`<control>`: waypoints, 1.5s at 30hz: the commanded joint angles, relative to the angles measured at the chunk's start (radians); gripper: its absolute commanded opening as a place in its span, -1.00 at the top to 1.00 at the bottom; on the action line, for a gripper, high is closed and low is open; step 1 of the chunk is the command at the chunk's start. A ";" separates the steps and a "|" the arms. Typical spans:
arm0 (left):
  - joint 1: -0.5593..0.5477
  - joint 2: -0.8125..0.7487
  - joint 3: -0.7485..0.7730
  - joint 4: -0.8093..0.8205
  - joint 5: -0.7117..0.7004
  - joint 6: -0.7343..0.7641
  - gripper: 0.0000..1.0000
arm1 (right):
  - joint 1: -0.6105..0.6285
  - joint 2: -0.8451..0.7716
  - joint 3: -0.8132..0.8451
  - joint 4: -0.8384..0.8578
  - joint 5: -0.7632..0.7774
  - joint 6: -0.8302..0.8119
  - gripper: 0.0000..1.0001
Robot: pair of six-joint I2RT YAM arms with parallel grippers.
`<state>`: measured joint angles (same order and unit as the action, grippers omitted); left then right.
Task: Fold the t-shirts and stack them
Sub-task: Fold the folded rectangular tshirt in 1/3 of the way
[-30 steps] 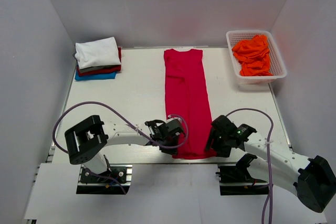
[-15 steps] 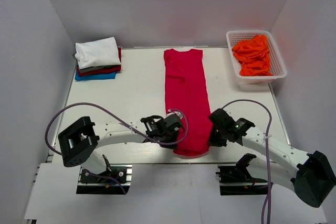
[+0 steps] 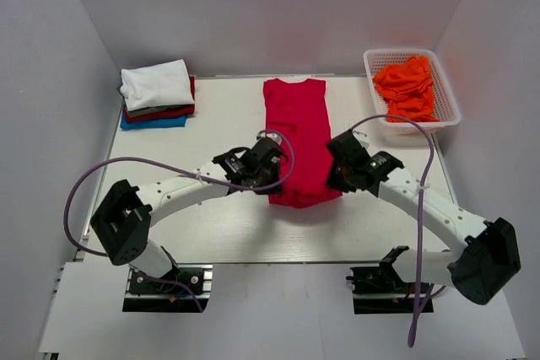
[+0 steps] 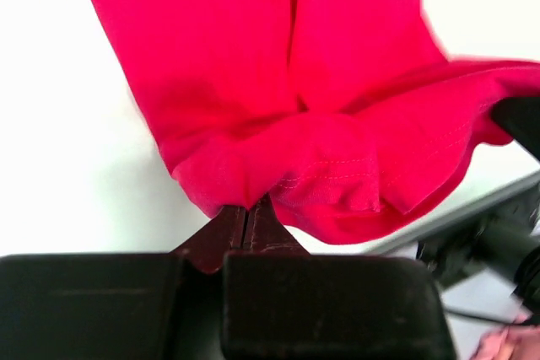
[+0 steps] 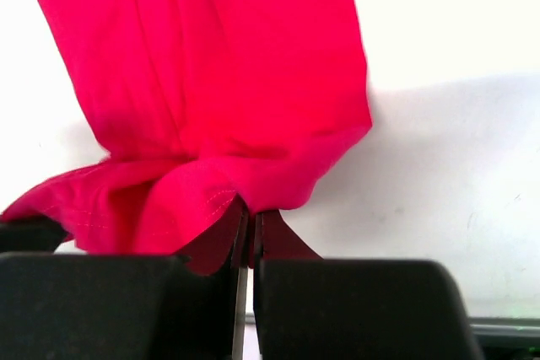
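A crimson-red t-shirt (image 3: 297, 128) lies lengthwise in the middle of the table, folded into a narrow strip, collar at the far end. Its near hem is lifted off the table and carried over the strip. My left gripper (image 3: 272, 183) is shut on the hem's left corner (image 4: 245, 187). On the right corner (image 5: 253, 196) my right gripper (image 3: 335, 179) is shut. The fabric sags in a loose fold between the two (image 4: 354, 183). A stack of folded t-shirts (image 3: 156, 94) sits at the far left: white on top, dark red and blue below.
A white plastic basket (image 3: 439, 120) at the far right holds crumpled orange t-shirts (image 3: 407, 86). Purple cables loop from both arms over the near part of the table (image 3: 211, 233). White walls enclose the table on three sides.
Both grippers closed on the near hem corners and lifted them, moving away from the near edge toward the table's middle. The shirt's near part now folds up over itself.
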<state>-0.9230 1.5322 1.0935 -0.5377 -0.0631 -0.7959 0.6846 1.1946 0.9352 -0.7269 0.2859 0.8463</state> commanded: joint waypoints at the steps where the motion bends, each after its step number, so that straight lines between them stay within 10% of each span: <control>1: 0.041 0.019 0.081 0.016 -0.014 0.075 1.00 | -0.034 0.084 0.121 0.017 0.079 -0.072 1.00; 36: 0.383 0.545 0.583 0.136 0.082 0.251 1.00 | -0.310 0.729 0.585 0.300 -0.178 -0.257 1.00; 37: 0.383 0.558 0.604 0.127 0.072 0.251 0.94 | -0.313 0.740 0.609 0.303 -0.189 -0.256 1.00; 39: 0.406 0.597 0.681 0.117 0.063 0.251 0.18 | -0.330 0.780 0.662 0.296 -0.186 -0.234 0.86; 41: 0.420 0.626 0.744 0.089 0.039 0.251 -0.99 | -0.356 0.816 0.744 0.297 -0.189 -0.225 0.42; 45: 0.457 0.697 0.958 -0.002 0.014 0.274 -1.00 | -0.384 0.853 0.863 0.279 -0.241 -0.240 -0.70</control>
<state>-0.4984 2.2425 1.9274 -0.4881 -0.0166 -0.5400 0.3286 2.0514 1.6936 -0.4858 0.0845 0.6182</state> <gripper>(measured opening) 0.992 0.795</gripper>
